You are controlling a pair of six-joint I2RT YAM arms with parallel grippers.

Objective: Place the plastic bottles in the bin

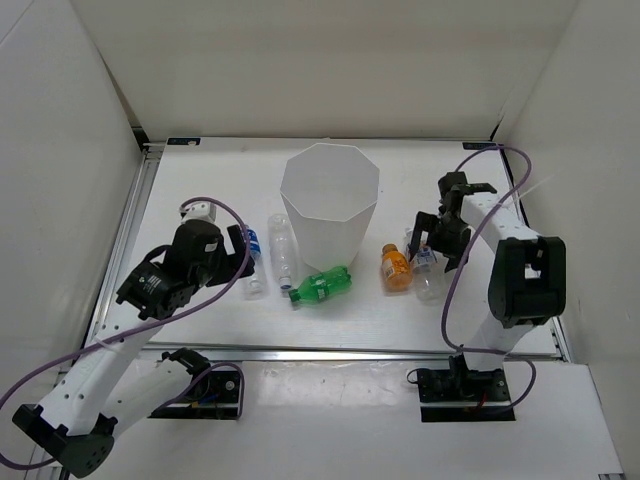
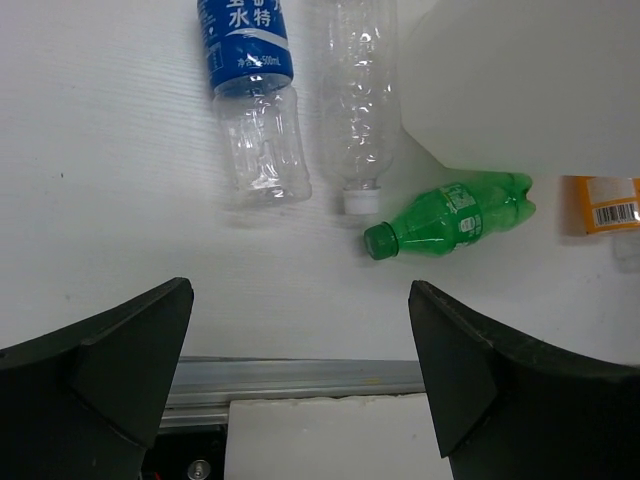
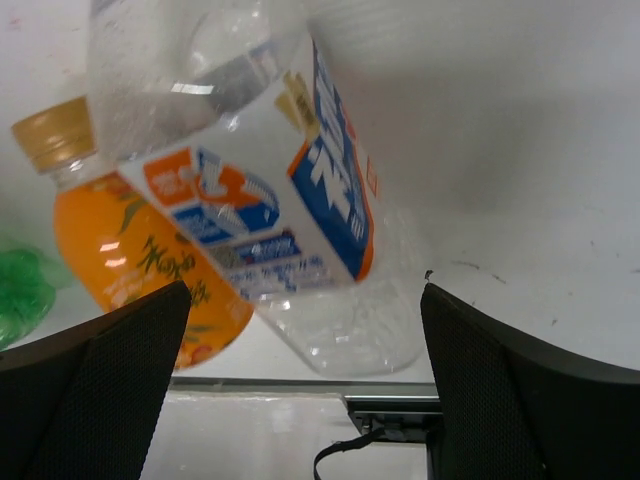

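Note:
The white faceted bin [image 1: 330, 200] stands mid-table. Left of it lie a blue-labelled clear bottle [image 1: 255, 283] and a plain clear bottle [image 1: 283, 252]. A green bottle [image 1: 322, 285] lies in front of the bin. To the right lie an orange bottle [image 1: 396, 268] and a white-labelled clear bottle [image 1: 428, 282]. My left gripper [image 1: 243, 255] is open and empty, hovering by the blue-labelled bottle [image 2: 250, 100]; the clear bottle [image 2: 358, 110], green bottle [image 2: 450, 215] and bin [image 2: 530, 80] show ahead. My right gripper [image 3: 305, 290] is open, with the white-labelled bottle [image 3: 260, 200] between its fingers and the orange bottle [image 3: 120, 240] beside it.
White walls enclose the table on the left, back and right. A metal rail [image 2: 300, 378] runs along the near edge, just below my left gripper. A purple cable [image 1: 470, 250] loops beside the right arm.

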